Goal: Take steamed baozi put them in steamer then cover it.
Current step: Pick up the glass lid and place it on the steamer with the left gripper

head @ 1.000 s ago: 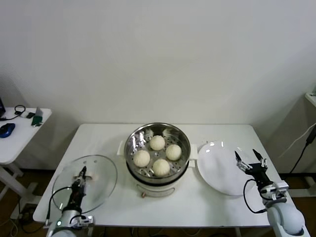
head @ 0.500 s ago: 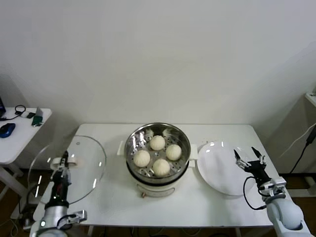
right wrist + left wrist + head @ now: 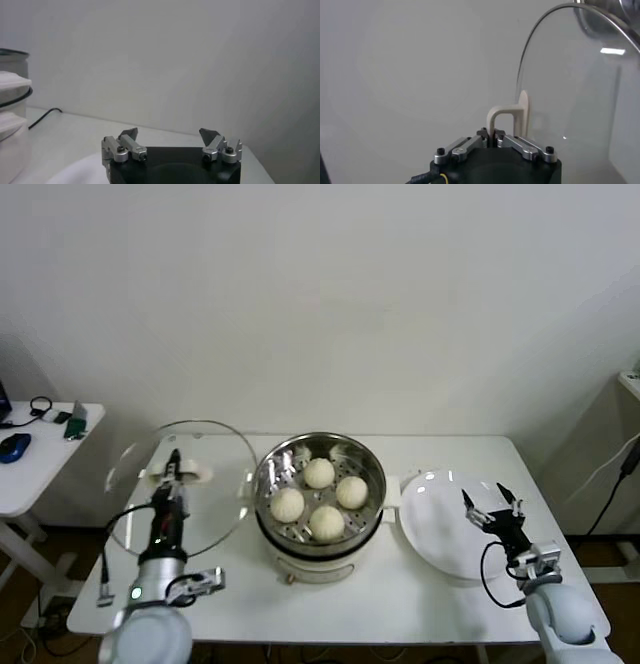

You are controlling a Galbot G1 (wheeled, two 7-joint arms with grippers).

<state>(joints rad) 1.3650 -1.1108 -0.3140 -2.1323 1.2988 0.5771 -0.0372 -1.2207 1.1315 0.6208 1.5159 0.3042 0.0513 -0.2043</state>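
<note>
Several cream-white baozi point(image 3: 319, 473) sit on the perforated tray inside the shiny steel steamer point(image 3: 272, 462) at the table's middle. My left gripper point(image 3: 174, 467) is shut on the cream-white bar handle point(image 3: 501, 116) of the clear glass cover point(image 3: 215, 446). It holds the cover tilted in the air just left of the steamer. In the left wrist view the cover point(image 3: 572, 90) stands on edge beyond the fingers. My right gripper point(image 3: 493, 505) is open and empty over the white plate's right edge; it also shows in the right wrist view point(image 3: 169, 134).
A flat white plate point(image 3: 440, 524) lies right of the steamer. The steamer's white base point(image 3: 300, 568) has side handles. A small side table point(image 3: 35, 459) with a mouse and cables stands at the far left. A white wall is behind.
My left gripper has lifted the cover off the table and carried it up and right toward the steamer. My right gripper has drifted slightly left over the plate.
</note>
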